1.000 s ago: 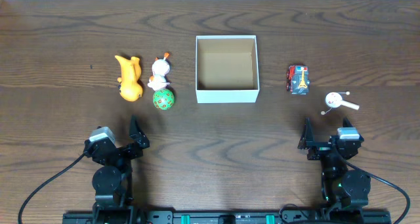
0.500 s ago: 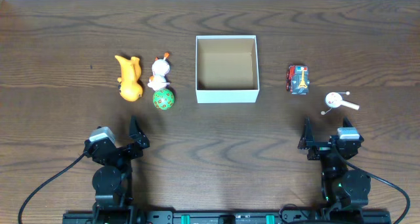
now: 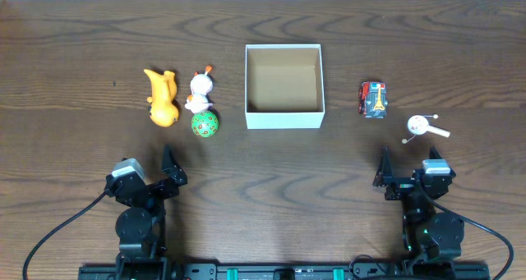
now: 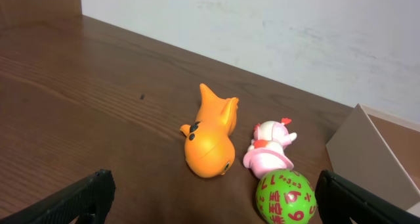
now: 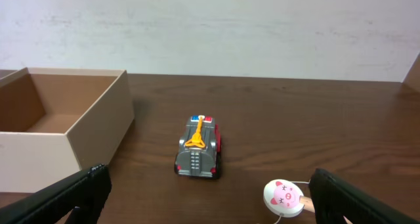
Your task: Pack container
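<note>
The container (image 3: 283,118), a square white-walled box with a brown inside, stands empty at the table's middle back; it also shows in the right wrist view (image 5: 39,148) and its corner in the left wrist view (image 4: 367,152). Left of it lie an orange toy animal (image 3: 161,98) (image 4: 210,142), a white and pink figure (image 3: 200,89) (image 4: 269,148) and a green ball with red numbers (image 3: 205,124) (image 4: 286,198). Right of it are a toy truck (image 3: 373,98) (image 5: 198,148) and a small round pig-face toy (image 3: 425,127) (image 5: 283,196). My left gripper (image 3: 168,172) (image 4: 216,207) and right gripper (image 3: 394,175) (image 5: 207,204) are open and empty near the front edge.
Dark wooden table (image 3: 271,181). A pale wall runs behind its far edge (image 5: 210,27). Cables trail from the cameras on both grippers at the front.
</note>
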### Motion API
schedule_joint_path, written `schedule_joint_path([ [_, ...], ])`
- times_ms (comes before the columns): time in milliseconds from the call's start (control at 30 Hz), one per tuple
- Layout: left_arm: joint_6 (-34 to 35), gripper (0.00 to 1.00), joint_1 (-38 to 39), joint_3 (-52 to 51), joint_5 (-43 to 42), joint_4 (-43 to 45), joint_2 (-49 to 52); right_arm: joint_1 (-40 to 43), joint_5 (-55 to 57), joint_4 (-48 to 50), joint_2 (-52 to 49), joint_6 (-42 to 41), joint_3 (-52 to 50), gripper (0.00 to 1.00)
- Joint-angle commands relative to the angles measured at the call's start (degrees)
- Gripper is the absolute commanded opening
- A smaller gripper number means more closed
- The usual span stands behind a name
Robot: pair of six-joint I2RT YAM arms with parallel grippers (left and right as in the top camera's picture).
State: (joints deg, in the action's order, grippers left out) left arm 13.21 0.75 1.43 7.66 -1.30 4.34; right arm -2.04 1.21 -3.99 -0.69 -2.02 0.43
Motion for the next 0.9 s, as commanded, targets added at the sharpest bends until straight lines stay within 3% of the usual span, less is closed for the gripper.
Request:
schedule_joint_path([
  [0,-1.0,0.98,-0.3,-1.2,0.5,-2.1,0.0,0.4,-0.2,-0.2,0.3,-0.7,-0.1,0.99],
  [600,-1.0,0.98,-0.3,-1.2,0.5,-2.1,0.0,0.4,-0.2,-0.2,0.3,-0.7,-0.1,0.99],
  [867,-3.5,0.98,-0.3,-1.2,4.8,1.1,0.0,0.4,-0.2,-0.2,0.3,-0.7,-0.1,0.99],
])
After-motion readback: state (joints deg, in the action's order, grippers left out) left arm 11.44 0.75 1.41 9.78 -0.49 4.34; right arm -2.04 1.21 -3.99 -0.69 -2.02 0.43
